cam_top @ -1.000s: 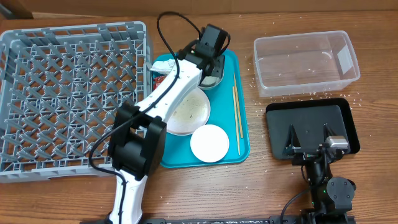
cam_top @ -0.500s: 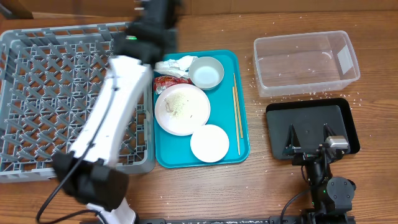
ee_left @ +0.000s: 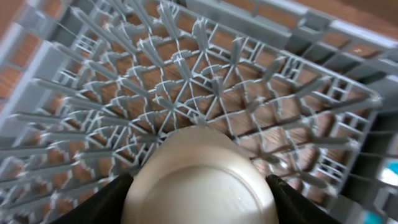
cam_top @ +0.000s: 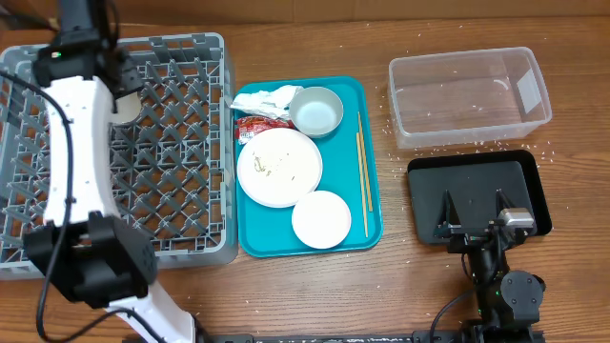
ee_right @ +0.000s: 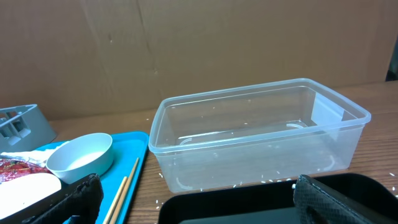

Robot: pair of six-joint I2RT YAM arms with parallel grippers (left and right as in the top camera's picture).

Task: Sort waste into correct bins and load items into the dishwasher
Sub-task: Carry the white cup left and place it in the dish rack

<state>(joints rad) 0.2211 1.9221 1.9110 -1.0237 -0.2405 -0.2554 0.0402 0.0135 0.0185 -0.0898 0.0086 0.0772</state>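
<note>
Wooden bench (cam_top: 315, 286) | left claw (ee_left: 200, 198) clamped on small round white crockery bowl (ee_left: 199, 155), grey lattice plastic dish rack (ee_left: 186, 93) right below it | step: likely loading bowl into rack | next: lower, release onto grid | right claw (ee_right: 199, 196) wide, empty, idle

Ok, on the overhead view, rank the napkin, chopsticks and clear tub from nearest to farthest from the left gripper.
From the left gripper, holding a white dish over the rack:
1. Crumpled napkin, tray's top-left corner.
2. Chopsticks, tray's right side.
3. Clear tub, far right.
</note>
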